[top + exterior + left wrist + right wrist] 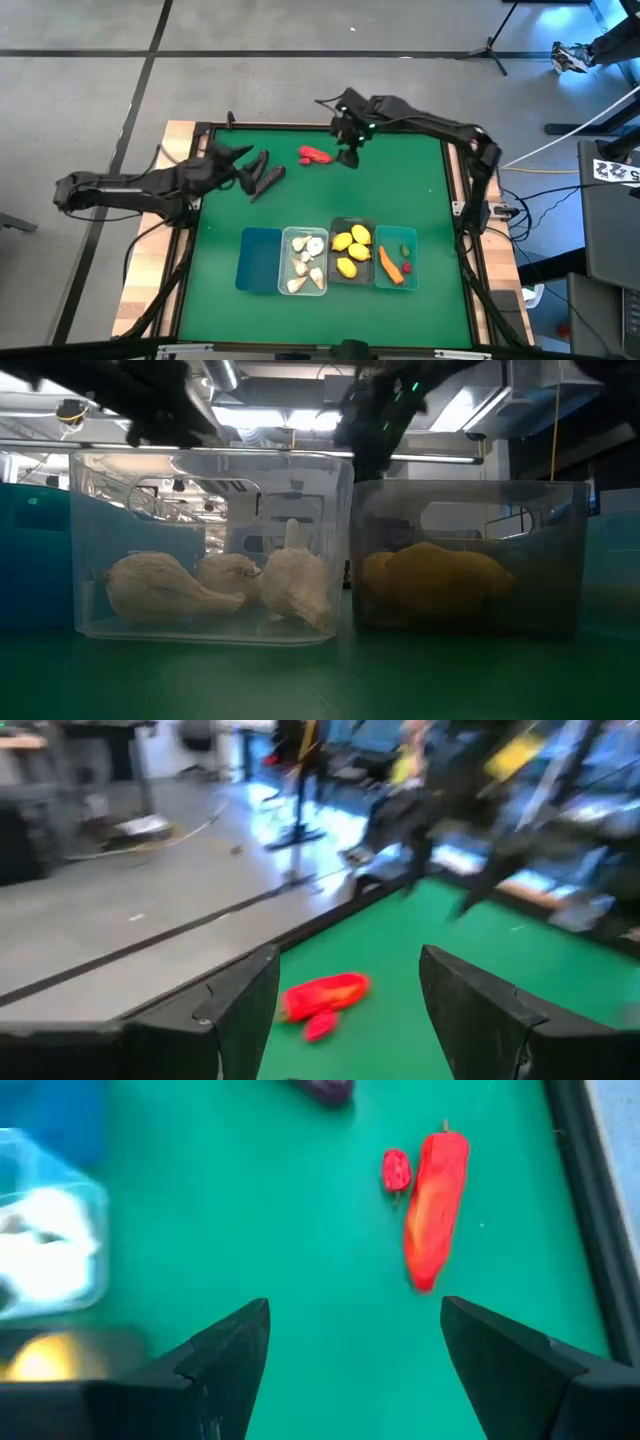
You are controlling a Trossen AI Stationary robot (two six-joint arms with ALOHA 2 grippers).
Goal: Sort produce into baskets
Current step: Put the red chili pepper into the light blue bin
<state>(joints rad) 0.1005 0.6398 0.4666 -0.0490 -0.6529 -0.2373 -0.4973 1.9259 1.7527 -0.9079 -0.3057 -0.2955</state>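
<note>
A red pepper point(315, 155) lies on the green table near its far edge, with a small red piece point(396, 1170) beside it. My right gripper point(348, 153) hangs open above the table just right of the pepper point(435, 1210), pointing slantwise down. My left gripper point(238, 158) stands open at the table's far left, pointing almost level toward the pepper point(325, 998). Dark purple pieces point(265, 176) lie on the table next to it. At the near edge stand a blue basket point(259, 262), a clear one with garlic point(304, 262), a dark grey one with lemons point(352, 252) and a teal one point(396, 275).
The table has a raised dark rim point(455, 190). The low view looks through the clear basket point(90, 540) and the dark grey basket point(560, 530) from the near side. Open green surface lies between the baskets and the far pieces point(330, 205).
</note>
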